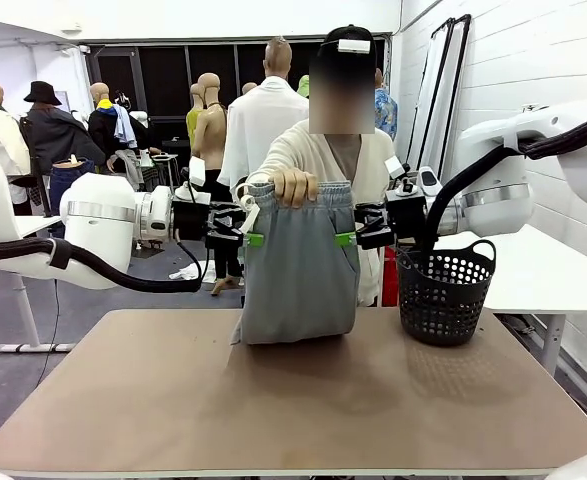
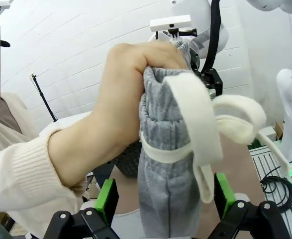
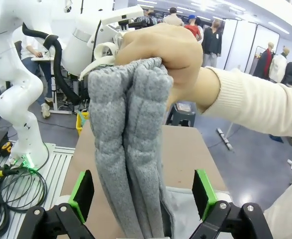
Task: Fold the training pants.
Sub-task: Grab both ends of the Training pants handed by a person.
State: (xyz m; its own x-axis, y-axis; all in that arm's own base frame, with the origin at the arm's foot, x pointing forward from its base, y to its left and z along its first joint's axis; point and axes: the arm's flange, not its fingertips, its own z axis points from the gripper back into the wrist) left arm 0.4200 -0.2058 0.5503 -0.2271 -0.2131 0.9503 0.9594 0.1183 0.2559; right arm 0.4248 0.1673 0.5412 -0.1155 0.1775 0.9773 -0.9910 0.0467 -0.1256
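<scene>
Pants: light grey jersey, soft and finely flecked. They hang doubled as a roughly rectangular panel with a rounded bottom fold.
Where: held upright over the far middle of the counter, with the bottom fold resting on its top.
Waistband: gathered elastic with close vertical ribs, bunched into a thick wad at the top.
Drawstring: a flat white woven band. It wraps once around the bunched cloth and falls in limp loops.
Hand: the person's fist is closed over the waistband; the sleeve is a cream ribbed knit.
Left claw: at the pants' left edge, just below the waistband. The jaws are spread wide, with the green pads on either side of the cloth, and they pinch nothing.
Right claw: at the pants' right edge, level with the other claw. The jaws are spread wide, with the two grey layers hanging between its pads, and they grip nothing.
Counter surface: flat, matte tan board with rounded corners.
Basket: black plastic, round and tapered, pierced with rows of holes and fitted with an arched handle. It stands on the counter's far right, near the right claw.
</scene>
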